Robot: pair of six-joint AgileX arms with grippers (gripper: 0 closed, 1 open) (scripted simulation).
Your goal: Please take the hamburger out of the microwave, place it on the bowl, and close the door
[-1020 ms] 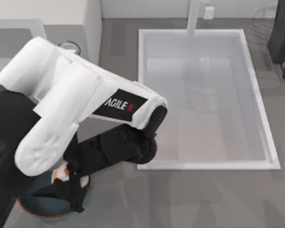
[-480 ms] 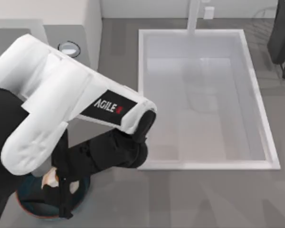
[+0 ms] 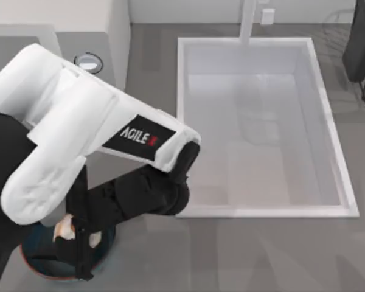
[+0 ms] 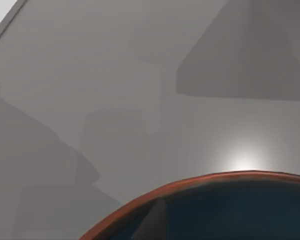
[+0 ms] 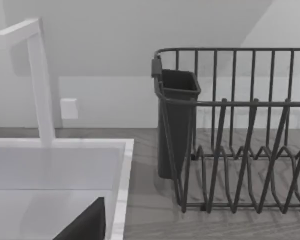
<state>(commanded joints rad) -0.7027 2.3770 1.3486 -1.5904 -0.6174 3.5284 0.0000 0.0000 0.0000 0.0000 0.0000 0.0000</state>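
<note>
Setting the hamburger [image 3: 66,227] down into the bowl [image 3: 31,266] is judged to be the step in hand. The bowl, at the near left corner of the counter [image 3: 231,255], is taken as the landmark. The left hand [image 3: 78,238] is seen over the bowl, and the hamburger is gripped between its dark fingers, cream and orange-brown patches showing on either side of them. Whether the hamburger already touches the dark inside of the bowl cannot be told, since the arm covers most of it. In the left wrist view the brownish rim of the bowl is seen close under the camera, with bare counter beyond it.

For a clean placement, the hamburger should be kept over the middle of the bowl, not over its rim, and lowered until it is borne by the bowl before the fingers are parted. The release is best made slowly, so the rounded lump is not rolled out. The hand should then be lifted straight up, clear of the rim.

The microwave [image 3: 79,27] stands beyond the bowl, largely hidden by the arm; its door is not made out and is judged not yet closed. The sink [image 3: 264,210] lies to the right of the bowl. The right hand is parked far to the bowl's right, near a dish rack [image 5: 240,150]; whether it is wide or narrow cannot be told.
</note>
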